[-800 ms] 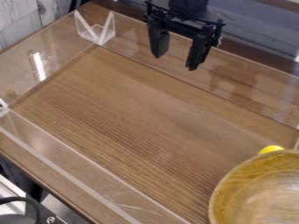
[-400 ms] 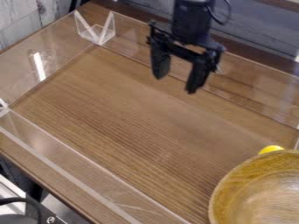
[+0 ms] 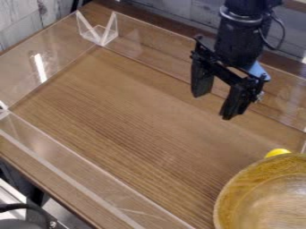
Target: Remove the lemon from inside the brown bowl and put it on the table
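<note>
In the camera view, the gripper [image 3: 216,98] was released, its two dark fingers spread apart with a gap between them and nothing held there. It hung over the upper right part of the table [image 3: 125,112], with the arm [image 3: 245,31] reaching in from the top edge of the view. The arm was mostly black, with a patch of blue showing near the gripper and a thin dark cable looping at its upper right.

The bowl [image 3: 266,201] sat in the lower right corner, cut off by the right and bottom edges of the view. It was light tan, with a thick rounded rim and a smooth, paler inside. The gripper was above and to the left of it in the view, well apart from its rim.

The lemon [image 3: 277,152] showed as a small bright yellow patch with a pale spot, just beyond the bowl's far rim, on the outer side. The rim hid its lower part, and whether the two touched could not be told. The gripper was apart from the lemon too.

The table was brown, with fine streaks in its wood grain. A low clear wall [image 3: 84,179] ran along its left side, slanting down toward the bottom of the view. Near the upper left stood a clear, angular piece [image 3: 97,30], its edges catching pale light. Black cables [image 3: 30,211] curved through the lower left corner, outside the clear wall.
</note>
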`<action>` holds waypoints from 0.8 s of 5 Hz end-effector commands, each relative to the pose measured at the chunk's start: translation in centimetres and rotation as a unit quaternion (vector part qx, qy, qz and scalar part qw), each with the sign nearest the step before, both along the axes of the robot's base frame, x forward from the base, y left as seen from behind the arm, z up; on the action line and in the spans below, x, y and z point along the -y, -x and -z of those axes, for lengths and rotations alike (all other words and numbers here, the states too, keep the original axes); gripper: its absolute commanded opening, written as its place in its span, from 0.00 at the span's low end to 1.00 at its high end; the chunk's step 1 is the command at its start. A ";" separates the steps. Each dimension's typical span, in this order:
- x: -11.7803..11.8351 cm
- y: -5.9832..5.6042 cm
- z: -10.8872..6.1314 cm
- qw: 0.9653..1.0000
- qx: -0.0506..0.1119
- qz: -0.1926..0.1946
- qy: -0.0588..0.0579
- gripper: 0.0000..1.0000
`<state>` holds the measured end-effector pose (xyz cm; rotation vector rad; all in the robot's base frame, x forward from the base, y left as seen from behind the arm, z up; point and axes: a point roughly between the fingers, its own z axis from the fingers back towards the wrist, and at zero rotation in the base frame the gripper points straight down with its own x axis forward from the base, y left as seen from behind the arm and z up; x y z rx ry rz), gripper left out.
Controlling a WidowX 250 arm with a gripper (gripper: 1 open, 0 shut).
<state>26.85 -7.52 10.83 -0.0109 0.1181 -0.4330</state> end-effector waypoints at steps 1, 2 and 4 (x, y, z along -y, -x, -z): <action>1.1 -0.4 -1.5 0.999 0.031 0.033 0.013 1.00; 1.8 -0.4 -1.2 0.998 0.030 0.054 0.018 1.00; 3.6 -0.5 -0.6 0.994 0.033 0.102 0.023 1.00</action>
